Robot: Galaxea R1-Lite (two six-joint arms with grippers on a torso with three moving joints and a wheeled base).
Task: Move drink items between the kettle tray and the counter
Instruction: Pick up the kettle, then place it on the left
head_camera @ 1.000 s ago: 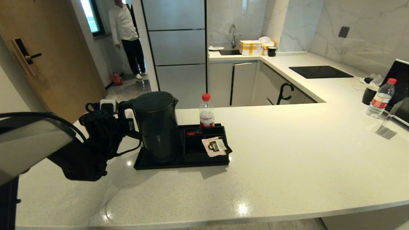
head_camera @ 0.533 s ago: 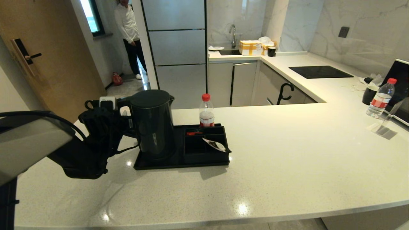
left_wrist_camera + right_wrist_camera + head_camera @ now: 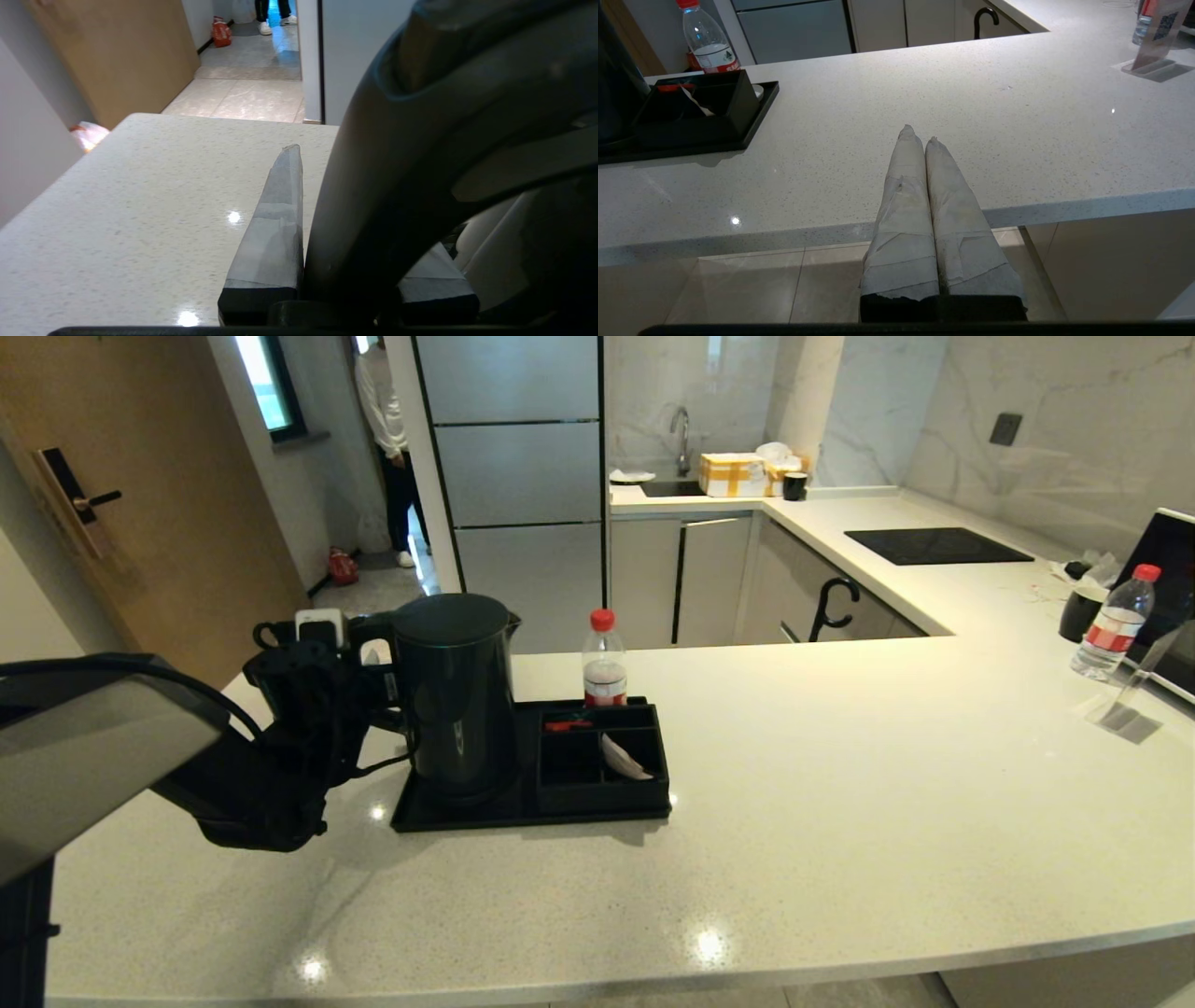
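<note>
The matte-black kettle [image 3: 455, 695] stands upright on the left part of the black kettle tray [image 3: 523, 814]. My left gripper [image 3: 373, 658] is shut on the kettle's loop handle [image 3: 397, 163], and one taped finger [image 3: 275, 224] presses its side. The whitish-pink sachet [image 3: 624, 758] leans on edge inside the tray's front right compartment; it also shows in the right wrist view [image 3: 698, 105]. My right gripper [image 3: 919, 135] is shut and empty, held over the front edge of the counter [image 3: 971, 116], well right of the tray [image 3: 752, 116]. The head view does not show it.
A red-capped bottle [image 3: 604, 658] stands just behind the tray, and a small red item [image 3: 567, 724] lies in its back compartment. At the far right are another bottle [image 3: 1111, 621], a dark cup [image 3: 1080, 611] and a clear stand [image 3: 1125, 700]. The black hob [image 3: 934, 546] lies beyond.
The kettle, gripped by my left gripper, went from leaning to upright and shifted slightly on the tray. The sachet slid off the compartment rim down into the compartment.
</note>
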